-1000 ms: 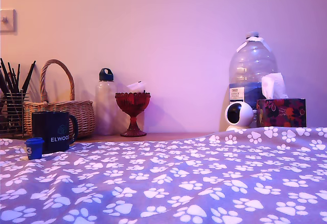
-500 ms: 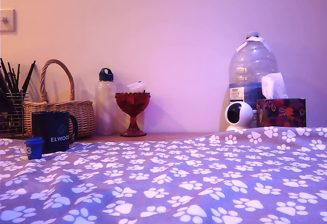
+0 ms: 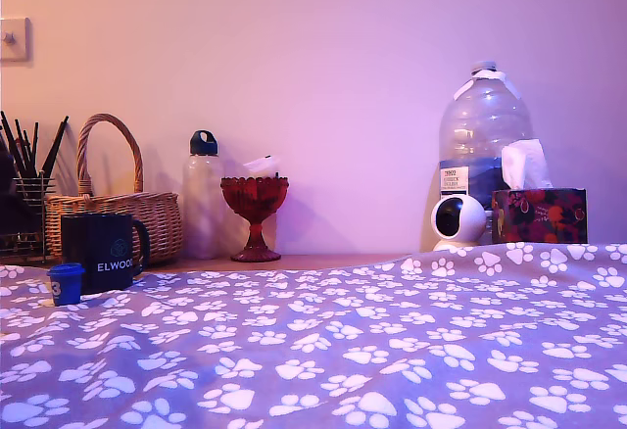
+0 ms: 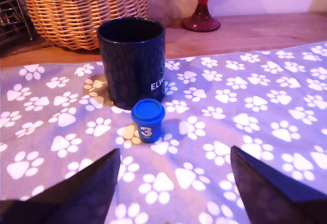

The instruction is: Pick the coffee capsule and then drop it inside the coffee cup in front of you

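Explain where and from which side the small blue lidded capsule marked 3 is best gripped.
Probably grip the small blue lidded capsule across its tapered body just under the wider lid rim, coming in nearly level from the side facing the hand. It stands upright, and the dark navy ceramic mug sits close behind it. The open hand is already roughly centred.

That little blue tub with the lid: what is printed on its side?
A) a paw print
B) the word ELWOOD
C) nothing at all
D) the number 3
D. In the wrist view the little blue tub shows a pale "3" on its side, as it stands on the paw-print cloth just in front of the dark mug, ahead of the open end effector.
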Tool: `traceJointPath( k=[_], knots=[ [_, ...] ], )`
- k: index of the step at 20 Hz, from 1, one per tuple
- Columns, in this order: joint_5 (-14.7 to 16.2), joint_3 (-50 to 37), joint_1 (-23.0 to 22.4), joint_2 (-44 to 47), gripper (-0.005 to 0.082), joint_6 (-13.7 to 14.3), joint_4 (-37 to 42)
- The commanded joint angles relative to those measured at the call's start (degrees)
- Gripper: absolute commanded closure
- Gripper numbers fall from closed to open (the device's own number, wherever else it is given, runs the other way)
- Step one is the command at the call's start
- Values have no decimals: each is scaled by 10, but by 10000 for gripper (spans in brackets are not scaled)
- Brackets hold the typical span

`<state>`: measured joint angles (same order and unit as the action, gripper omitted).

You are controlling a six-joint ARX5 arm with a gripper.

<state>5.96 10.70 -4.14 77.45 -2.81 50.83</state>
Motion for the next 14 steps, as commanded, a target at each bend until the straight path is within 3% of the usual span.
traceJointPath(
  k=[1,7,14],
  knots=[
    [0,-5,-1,27,142,3,33],
    [0,1,-1,110,142,2,113],
    [0,62,-1,204,143,2,129]
  ],
)
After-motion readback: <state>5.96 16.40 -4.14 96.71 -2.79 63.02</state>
